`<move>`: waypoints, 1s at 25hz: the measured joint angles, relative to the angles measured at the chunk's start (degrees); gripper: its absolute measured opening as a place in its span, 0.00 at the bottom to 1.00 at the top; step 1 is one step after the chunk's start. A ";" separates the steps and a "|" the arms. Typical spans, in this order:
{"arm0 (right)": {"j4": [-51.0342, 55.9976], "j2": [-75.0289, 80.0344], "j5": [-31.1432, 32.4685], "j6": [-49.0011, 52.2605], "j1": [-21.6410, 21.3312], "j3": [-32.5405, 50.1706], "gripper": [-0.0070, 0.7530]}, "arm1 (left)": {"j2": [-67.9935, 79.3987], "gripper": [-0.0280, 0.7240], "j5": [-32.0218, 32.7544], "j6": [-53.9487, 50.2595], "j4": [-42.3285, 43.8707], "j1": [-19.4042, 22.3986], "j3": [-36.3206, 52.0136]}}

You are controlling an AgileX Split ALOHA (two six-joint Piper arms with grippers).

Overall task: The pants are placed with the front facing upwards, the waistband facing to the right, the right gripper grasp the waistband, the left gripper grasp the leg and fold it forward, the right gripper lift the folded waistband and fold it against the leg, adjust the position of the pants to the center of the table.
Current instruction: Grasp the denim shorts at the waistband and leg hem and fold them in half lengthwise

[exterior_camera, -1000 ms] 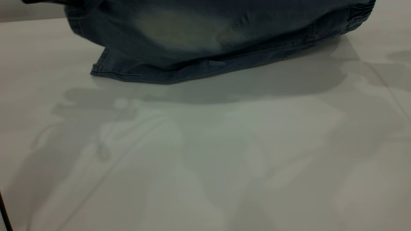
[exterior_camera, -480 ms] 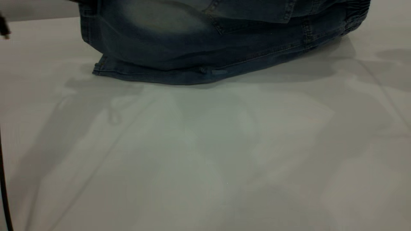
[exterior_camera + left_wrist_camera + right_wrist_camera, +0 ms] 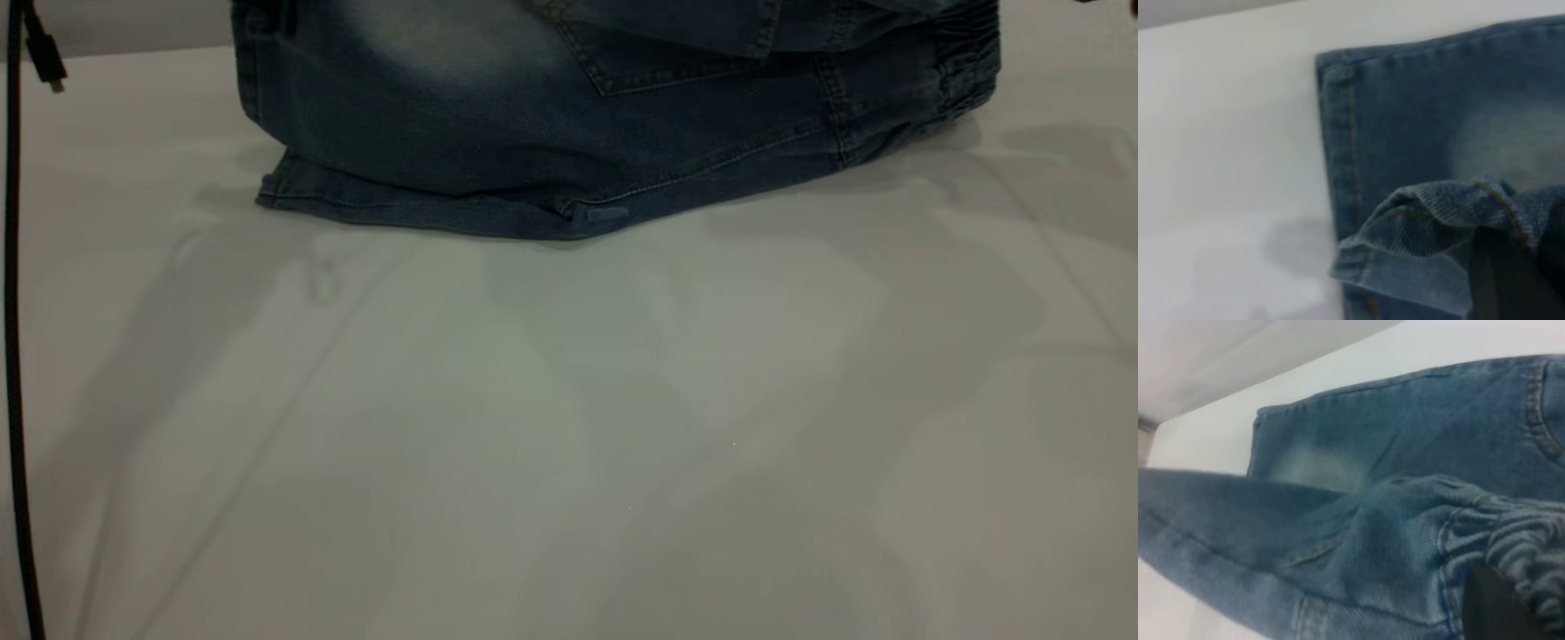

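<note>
The blue denim pants (image 3: 533, 133) lie folded at the far side of the table (image 3: 569, 427), a patch pocket facing up. The ruched waistband (image 3: 965, 67) is at the right, and a leg hem pokes out at the lower left. Neither gripper shows in the exterior view. In the left wrist view, a raised, bunched leg hem (image 3: 1411, 227) drapes over my left gripper (image 3: 1501, 270), above the flat leg below. In the right wrist view, my right gripper (image 3: 1488, 603) is shut on the gathered waistband (image 3: 1521, 533), with the top layer of denim stretching away from it.
A black cable (image 3: 13, 267) hangs down the left edge of the exterior view. The near and middle table is bare white surface with soft shadows.
The lifted layer of the pants has come forward and down over the lower layer, and the pocket now shows. The shadow under the pants has shrunk. The black cable has swung in at the left.
</note>
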 joint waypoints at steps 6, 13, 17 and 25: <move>0.42 4.13 -0.36 0.31 0.97 -2.69 0.05 | 2.09 0.09 0.01 0.00 0.00 2.60 -1.26; 1.54 5.56 -2.02 0.31 1.03 -3.45 0.06 | 5.76 0.09 2.02 1.09 -0.14 2.41 -5.37; 1.54 5.71 -4.77 0.33 1.03 -3.45 0.07 | 7.49 0.09 3.06 1.14 -0.18 2.41 -7.11; 1.92 5.82 -7.49 0.62 1.03 -3.45 0.29 | 8.02 0.09 3.35 1.42 -0.13 2.41 -8.16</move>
